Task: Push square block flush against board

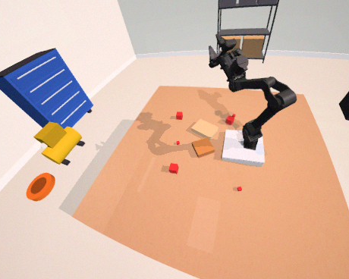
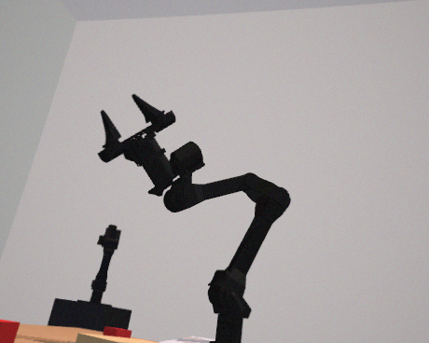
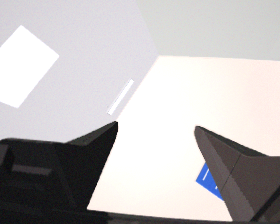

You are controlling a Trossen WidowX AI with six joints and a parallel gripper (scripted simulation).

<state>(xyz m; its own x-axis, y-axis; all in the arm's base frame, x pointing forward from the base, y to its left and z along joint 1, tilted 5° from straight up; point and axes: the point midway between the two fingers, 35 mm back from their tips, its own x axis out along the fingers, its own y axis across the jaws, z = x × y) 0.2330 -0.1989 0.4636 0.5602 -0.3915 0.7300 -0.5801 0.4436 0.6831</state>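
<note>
The square block [image 1: 203, 147], orange-brown, lies flat left of the white base plate. The board [image 1: 204, 128] [image 2: 95, 339], pale tan, lies flat just beyond it in the top view. The two are turned differently; a corner of the board is close to the block's far edge, with no whole side against it. Whether they touch there I cannot tell. My gripper [image 1: 214, 41] [image 2: 117, 103] [image 3: 155, 127] is open and empty, raised high above the mat and away from both parts, fingers pointing upward. The wrist view shows neither part.
Red cubes [image 1: 179, 115] [image 1: 174, 168] [image 1: 230, 120] and smaller red ones [image 1: 177, 142] [image 1: 239, 189] lie around the parts. The arm stands on a white base plate [image 1: 231, 155] right of the block. A blue cabinet [image 1: 53, 87] and yellow object [image 1: 62, 145] stand off the mat.
</note>
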